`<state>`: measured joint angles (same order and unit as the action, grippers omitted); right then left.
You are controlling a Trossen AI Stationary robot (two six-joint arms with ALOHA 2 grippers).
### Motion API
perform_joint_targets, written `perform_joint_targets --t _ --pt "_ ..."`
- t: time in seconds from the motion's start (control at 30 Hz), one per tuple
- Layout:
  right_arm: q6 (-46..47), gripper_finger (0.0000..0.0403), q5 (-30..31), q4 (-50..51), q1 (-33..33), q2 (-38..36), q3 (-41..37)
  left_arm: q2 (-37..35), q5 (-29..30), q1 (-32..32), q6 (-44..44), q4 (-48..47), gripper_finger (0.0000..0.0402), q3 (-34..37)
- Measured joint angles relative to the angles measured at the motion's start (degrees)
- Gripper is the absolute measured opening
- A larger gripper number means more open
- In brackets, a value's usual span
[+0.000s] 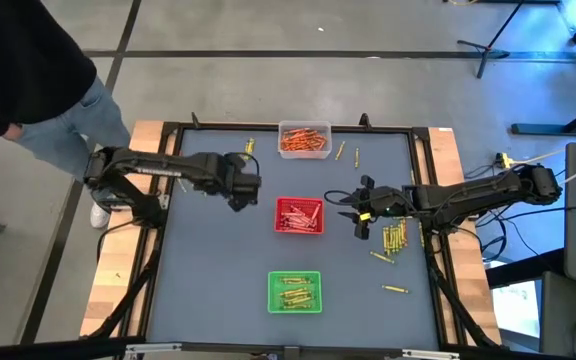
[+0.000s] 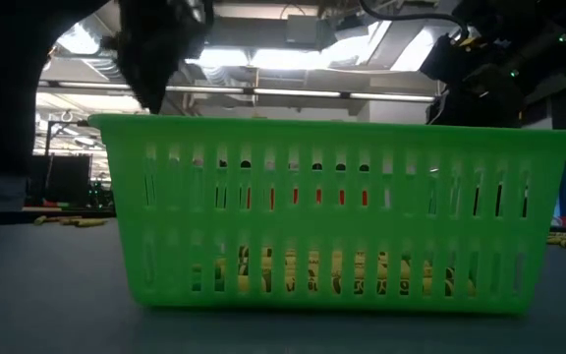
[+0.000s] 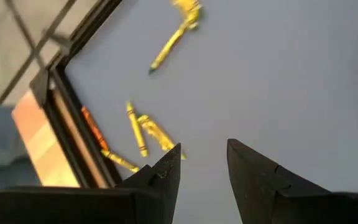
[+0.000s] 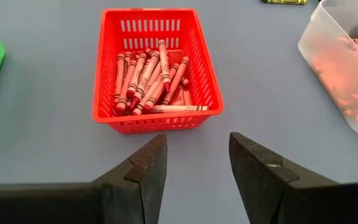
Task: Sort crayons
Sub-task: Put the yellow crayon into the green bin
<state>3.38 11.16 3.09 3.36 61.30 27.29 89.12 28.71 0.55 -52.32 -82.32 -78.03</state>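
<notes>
high view, desk (image 1: 218, 260): grey mat inside a black frame; three trays in a column down the middle.
high view, clear tray (image 1: 304, 139): 12 o'clock edge, holds orange crayons (image 1: 303, 143).
high view, red tray (image 1: 299, 215): centre, holds red crayons (image 1: 296, 216).
high view, green tray (image 1: 295, 291): 6 o'clock, holds yellow-green crayons (image 1: 296, 291).
high view, loose crayons (image 1: 395, 238): yellow-green cluster at 3 o'clock of the red tray, a few strays near the clear tray and toward 5 o'clock.
high view, left claw (image 1: 247, 190): at 9 o'clock of the red tray, nothing visibly in it.
high view, right claw (image 1: 356, 212): between red tray and loose cluster, pointing at the tray.
high view, person (image 1: 28, 80): dark top, jeans, standing off the desk at 10 o'clock.
low view: green tray wall fills the frame, yellow-green crayons on its floor, red showing through the slots behind; both arms dark above, claws not readable.
left wrist view, left claw (image 3: 202, 165): fingers apart with a narrow gap, empty, over bare mat.
left wrist view, crayons (image 3: 148, 132): yellow ones loose by the frame corner, one orange against the frame.
right wrist view, right claw (image 4: 197, 160): fingers spread, empty, just short of the red tray's near wall.
right wrist view, red crayons: piled in the red tray; clear tray with orange ones off to the side.
</notes>
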Motion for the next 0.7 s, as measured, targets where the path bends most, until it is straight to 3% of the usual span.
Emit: perform_joint_targets --t 0.37,0.7 --pt "-0.02 0.017 -1.1 0.02 0.0 0.0 0.0 0.11 -3.35 19.05 7.59 2.18 0.0114 15.52" --pt "-0.02 0.017 -1.31 0.02 0.0 0.0 0.0 0.11 -10.93 35.09 19.23 17.99 0.0114 26.79"
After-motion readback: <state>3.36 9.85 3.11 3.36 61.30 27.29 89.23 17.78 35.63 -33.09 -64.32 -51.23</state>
